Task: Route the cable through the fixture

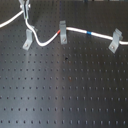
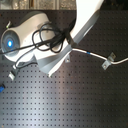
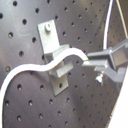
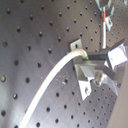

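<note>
The white cable (image 1: 75, 31) is lying across the far part of the black perforated worktop (image 1: 65, 90) in the first exterior view, running along a row of grey metal clips. Taking the middle clip (image 1: 63, 31) as the landmark, the cable is passing through it right at a red mark (image 1: 62, 31), with a blue mark (image 1: 88, 33) further along toward the first exterior view's right, before the right clip (image 1: 116, 41). Toward the first exterior view's left of the middle clip, the cable is sagging in a curve and rising past the left clip (image 1: 29, 37).

In the second exterior view the white arm (image 2: 87, 17) is reaching down over the cable, its body draped with black wiring (image 2: 47, 42) and hiding the pincer.

In both wrist views the pincer (image 3: 92, 60) is pinching the cable with its dark fingers (image 4: 100, 56) closed on it, just beside a clip (image 3: 52, 47) over which the cable is curving.
</note>
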Robot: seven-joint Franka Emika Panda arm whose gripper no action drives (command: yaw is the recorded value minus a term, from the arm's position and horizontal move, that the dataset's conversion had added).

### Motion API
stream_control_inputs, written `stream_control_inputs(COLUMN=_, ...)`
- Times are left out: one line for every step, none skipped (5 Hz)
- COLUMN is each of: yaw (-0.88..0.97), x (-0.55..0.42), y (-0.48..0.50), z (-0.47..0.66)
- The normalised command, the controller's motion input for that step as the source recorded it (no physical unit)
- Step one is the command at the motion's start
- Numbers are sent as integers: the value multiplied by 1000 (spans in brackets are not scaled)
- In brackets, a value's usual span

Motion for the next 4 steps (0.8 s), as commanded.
stream_control_inputs(yaw=231, x=-57, y=-42, z=209)
stream_control_inputs(yaw=431, x=95, y=68, z=284)
stream_control_inputs(yaw=411, x=22, y=192, z=342)
stream_control_inputs(yaw=406, x=8, y=210, z=470)
